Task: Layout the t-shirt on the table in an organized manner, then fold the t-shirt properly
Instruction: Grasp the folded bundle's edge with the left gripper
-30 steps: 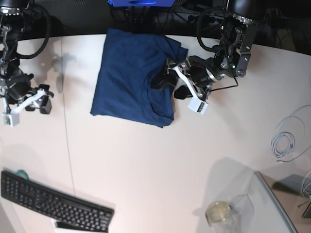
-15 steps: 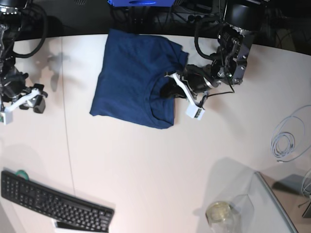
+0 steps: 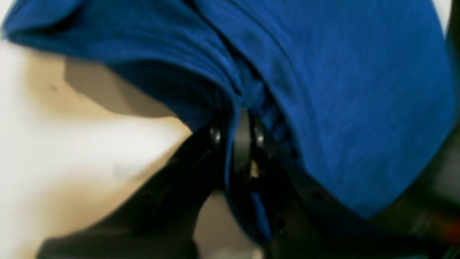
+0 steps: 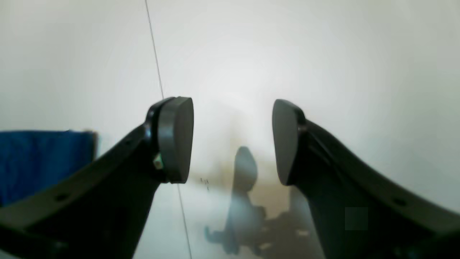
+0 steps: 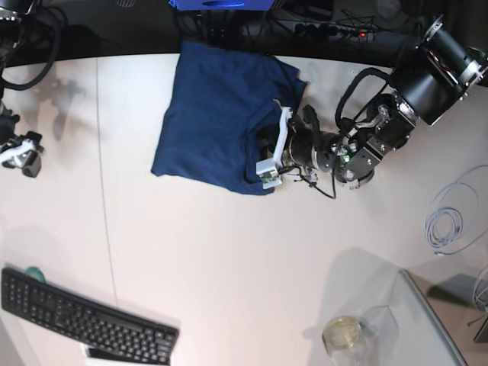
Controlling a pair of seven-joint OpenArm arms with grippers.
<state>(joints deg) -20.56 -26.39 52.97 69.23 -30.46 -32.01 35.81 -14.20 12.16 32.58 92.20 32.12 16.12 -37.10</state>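
We see the left gripper (image 3: 237,144) with its jaws closed on a bunched fold of the navy t-shirt (image 3: 341,108); in the left wrist view the cloth drapes over and around both jaws and lifts off the white counter (image 3: 90,151) beside them. From the base view, this grip sits at the shirt's near right edge (image 5: 271,156), with the rest of the t-shirt (image 5: 217,107) lying partly folded toward the counter's curved far edge. The right gripper (image 4: 231,140) has its jaws standing apart with nothing between them, above bare counter (image 4: 323,54) close to the thin seam line (image 4: 154,54). That gripper (image 5: 19,156) is well apart from the shirt. A black keyboard (image 5: 84,316) lies at the near left corner.
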